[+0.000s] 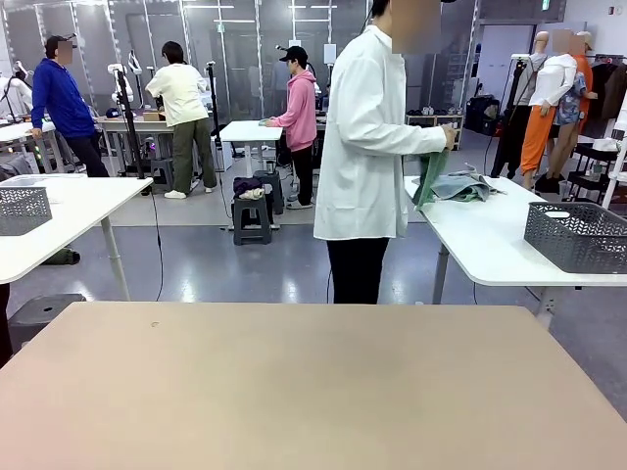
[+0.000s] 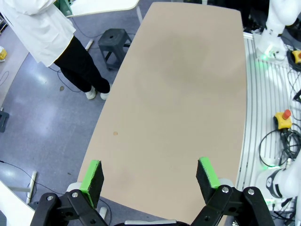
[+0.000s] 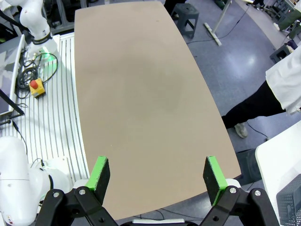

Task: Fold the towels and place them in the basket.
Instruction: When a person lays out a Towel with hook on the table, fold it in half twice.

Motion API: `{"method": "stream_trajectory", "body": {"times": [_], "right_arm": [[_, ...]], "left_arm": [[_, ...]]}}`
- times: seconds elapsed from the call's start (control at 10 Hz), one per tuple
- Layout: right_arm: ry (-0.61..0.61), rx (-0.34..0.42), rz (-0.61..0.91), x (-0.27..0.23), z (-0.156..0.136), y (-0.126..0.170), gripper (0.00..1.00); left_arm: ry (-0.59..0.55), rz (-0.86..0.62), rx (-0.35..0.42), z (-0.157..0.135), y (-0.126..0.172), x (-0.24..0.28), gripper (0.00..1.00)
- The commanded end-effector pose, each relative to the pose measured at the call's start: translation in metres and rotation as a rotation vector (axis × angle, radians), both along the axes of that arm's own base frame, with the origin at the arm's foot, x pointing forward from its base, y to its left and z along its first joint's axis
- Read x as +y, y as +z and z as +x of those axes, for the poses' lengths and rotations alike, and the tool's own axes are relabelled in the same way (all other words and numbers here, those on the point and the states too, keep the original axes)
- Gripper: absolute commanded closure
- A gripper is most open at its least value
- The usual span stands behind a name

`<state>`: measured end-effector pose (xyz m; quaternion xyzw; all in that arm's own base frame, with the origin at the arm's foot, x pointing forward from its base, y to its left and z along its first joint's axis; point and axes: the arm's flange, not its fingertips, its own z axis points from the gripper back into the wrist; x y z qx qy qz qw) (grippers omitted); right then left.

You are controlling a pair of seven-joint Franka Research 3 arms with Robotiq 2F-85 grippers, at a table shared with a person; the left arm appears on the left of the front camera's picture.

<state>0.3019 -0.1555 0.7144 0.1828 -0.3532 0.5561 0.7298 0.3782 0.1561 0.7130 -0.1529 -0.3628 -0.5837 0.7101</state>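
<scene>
Wide open and empty: my left claw [image 2: 149, 162] and my right claw [image 3: 156, 160], over tan table [image 1: 294, 392]; person [image 1: 372, 147] stands upper centre frame.

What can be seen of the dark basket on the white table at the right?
The basket is a dark grey rectangular bin, plastic-looking, with lattice-perforated walls and a plain rim. It stands upright on the white side table, cut by the picture's right edge. A small white thing, unclear, lies at its top.
</scene>
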Motion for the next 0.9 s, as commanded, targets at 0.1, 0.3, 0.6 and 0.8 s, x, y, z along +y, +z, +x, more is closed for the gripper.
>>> {"method": "stream_trajectory", "body": {"times": [0.1, 0.3, 0.6, 0.8], "right_arm": [[0.004, -0.007, 0.006, 0.0012, -0.0015, -0.0006, 0.0], [0.004, -0.007, 0.006, 0.0012, -0.0015, -0.0006, 0.0], [0.004, -0.007, 0.006, 0.0012, -0.0015, -0.0006, 0.0], [0.004, -0.007, 0.006, 0.0012, -0.0015, -0.0006, 0.0]], "left_arm": [[0.0, -0.007, -0.004, -0.0005, 0.0007, 0.0002, 0.0], [0.0, -0.007, -0.004, -0.0005, 0.0007, 0.0002, 0.0], [0.0, -0.007, -0.004, -0.0005, 0.0007, 0.0002, 0.0], [0.0, -0.007, -0.004, -0.0005, 0.0007, 0.0002, 0.0]]}}
